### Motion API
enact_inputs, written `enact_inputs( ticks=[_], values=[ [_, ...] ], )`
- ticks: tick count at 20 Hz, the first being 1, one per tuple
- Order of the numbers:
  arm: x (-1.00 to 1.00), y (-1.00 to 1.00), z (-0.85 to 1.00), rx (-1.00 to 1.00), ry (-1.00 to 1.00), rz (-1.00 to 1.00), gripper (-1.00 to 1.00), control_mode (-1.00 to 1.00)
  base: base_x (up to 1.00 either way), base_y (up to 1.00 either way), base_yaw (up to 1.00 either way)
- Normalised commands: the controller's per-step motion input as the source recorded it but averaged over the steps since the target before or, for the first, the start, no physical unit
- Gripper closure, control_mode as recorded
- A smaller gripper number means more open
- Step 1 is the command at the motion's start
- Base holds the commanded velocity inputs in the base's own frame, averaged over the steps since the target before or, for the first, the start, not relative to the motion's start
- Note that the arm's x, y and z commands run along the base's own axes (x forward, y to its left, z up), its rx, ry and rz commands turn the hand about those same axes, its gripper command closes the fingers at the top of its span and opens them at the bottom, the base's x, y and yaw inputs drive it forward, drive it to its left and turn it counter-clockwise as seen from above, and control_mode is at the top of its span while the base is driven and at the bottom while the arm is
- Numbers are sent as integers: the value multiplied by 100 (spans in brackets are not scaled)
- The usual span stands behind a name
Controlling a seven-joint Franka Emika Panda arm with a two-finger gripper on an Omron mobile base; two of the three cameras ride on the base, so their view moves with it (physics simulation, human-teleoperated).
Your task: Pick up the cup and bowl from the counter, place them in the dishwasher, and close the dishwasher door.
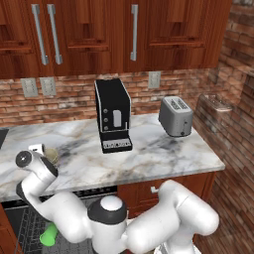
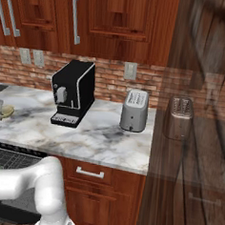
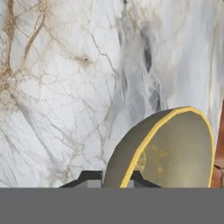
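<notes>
Hand view: claw closed onto the rim of the tilted bowl above the counter.

Black coffee machine sits mid-worktop against the brick wall, and a silver toaster is off to its right, well apart from it. Wall outlets are on the brick, plus red-brown upper cabinets with grey bar handles.
</notes>
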Motion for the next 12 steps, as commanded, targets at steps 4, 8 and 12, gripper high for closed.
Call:
enact_inputs(
  ticks=[4,8,12],
  values=[
    [-13,0,-27,0,0,0,100,-100,0,0,0],
    [-38,0,-5,0,-2,0,100,-100,0,0,0],
    [-65,0,0,0,-7,0,100,-100,0,0,0]
  ],
)
